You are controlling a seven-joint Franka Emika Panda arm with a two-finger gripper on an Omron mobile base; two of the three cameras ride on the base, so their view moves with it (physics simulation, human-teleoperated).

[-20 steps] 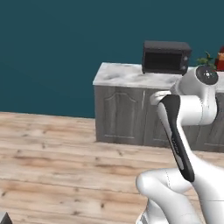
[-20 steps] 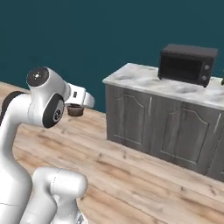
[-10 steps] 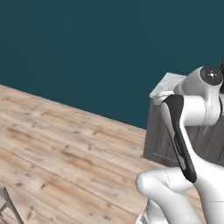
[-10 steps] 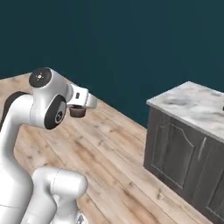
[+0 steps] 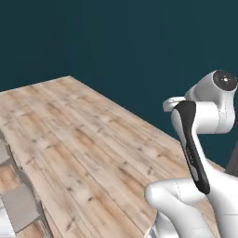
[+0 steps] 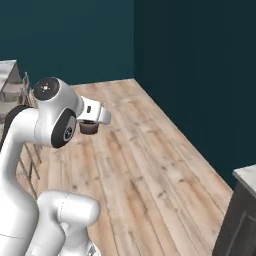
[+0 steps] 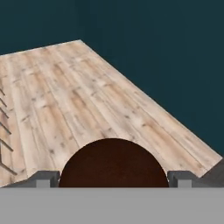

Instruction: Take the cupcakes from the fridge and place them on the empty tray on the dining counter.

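Left base view: the arm rises at the lower right over bare wooden floor, with the dark teal wall behind. A second ago this view held a grey cabinet run with a microwave; half a second ago only its end showed; now it is almost out of frame. The whole picture has shifted, so the base is turning, not the furniture.

Right base view: the gripper is tucked close to the arm's upper joint, a dark-brown cupcake pinched beneath the white hand. A marble-topped cabinet corner sits at the lower right edge; stool frames show at the upper left.

Hand view: the cupcake sits between the two fingertips, each flush against its side; jaws wide but gripping.

Judgement: the cupcake is in transit; the tray is yet to be reached.
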